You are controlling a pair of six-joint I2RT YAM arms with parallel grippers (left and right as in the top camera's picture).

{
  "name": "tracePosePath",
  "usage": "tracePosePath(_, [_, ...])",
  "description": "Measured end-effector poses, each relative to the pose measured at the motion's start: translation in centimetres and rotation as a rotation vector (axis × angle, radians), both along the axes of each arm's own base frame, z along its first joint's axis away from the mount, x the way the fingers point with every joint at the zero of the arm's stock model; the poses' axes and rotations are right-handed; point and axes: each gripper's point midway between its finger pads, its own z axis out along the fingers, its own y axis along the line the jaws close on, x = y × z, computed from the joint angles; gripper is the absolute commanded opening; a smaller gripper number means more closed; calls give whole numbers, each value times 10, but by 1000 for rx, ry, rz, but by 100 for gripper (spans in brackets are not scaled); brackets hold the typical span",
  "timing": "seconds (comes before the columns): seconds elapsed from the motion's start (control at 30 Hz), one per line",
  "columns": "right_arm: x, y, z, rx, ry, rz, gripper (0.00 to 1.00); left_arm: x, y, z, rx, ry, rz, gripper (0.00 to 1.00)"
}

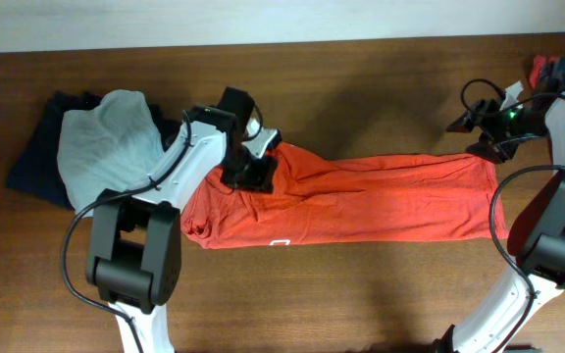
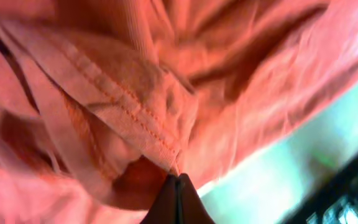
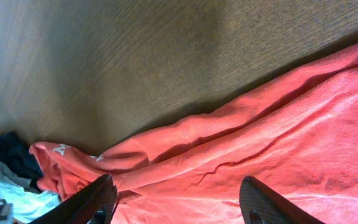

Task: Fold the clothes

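One orange-red T-shirt (image 1: 361,201) lies stretched out flat across the middle of the table, with a small white mark (image 1: 281,241) at its front edge. My left gripper (image 1: 253,169) is over the shirt's left part. In the left wrist view its fingers (image 2: 178,178) are shut, pinching a stitched hem fold of the shirt (image 2: 123,112). My right gripper (image 1: 481,145) is above the shirt's far right corner. In the right wrist view its fingers (image 3: 179,194) are open and empty over the shirt (image 3: 278,143). A second shirt like it is not clearly in view.
A pale grey garment (image 1: 106,147) lies on a dark navy one (image 1: 37,162) at the far left; both show in the right wrist view (image 3: 5,180). A red and blue bundle (image 1: 549,71) sits at the far right corner. Bare wooden table (image 1: 361,294) runs along the front.
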Motion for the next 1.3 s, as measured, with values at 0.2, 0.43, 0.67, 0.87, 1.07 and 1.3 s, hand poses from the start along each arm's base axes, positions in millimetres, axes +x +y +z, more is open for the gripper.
tracePosePath(0.2, [0, 0, 0, 0, 1, 0, 69, -23, 17, -3, 90, 97, 5, 1])
tracePosePath(0.43, [0, 0, 0, 0, 1, 0, 69, -17, 21, -6, 119, 64, 5, 19])
tracePosePath(0.67, [0, 0, 0, 0, 1, 0, 69, -2, 43, -11, 248, 6, 52, 47])
tracePosePath(0.87, [0, 0, 0, 0, 1, 0, 69, 44, 75, -6, 290, -117, 190, 65])
tracePosePath(1.07, [0, 0, 0, 0, 1, 0, 69, 71, 81, -7, 244, -186, 245, 66])
tracePosePath(1.3, [-1, 0, 0, 2, 5, 0, 69, 73, 57, -20, 137, -150, 232, 49])
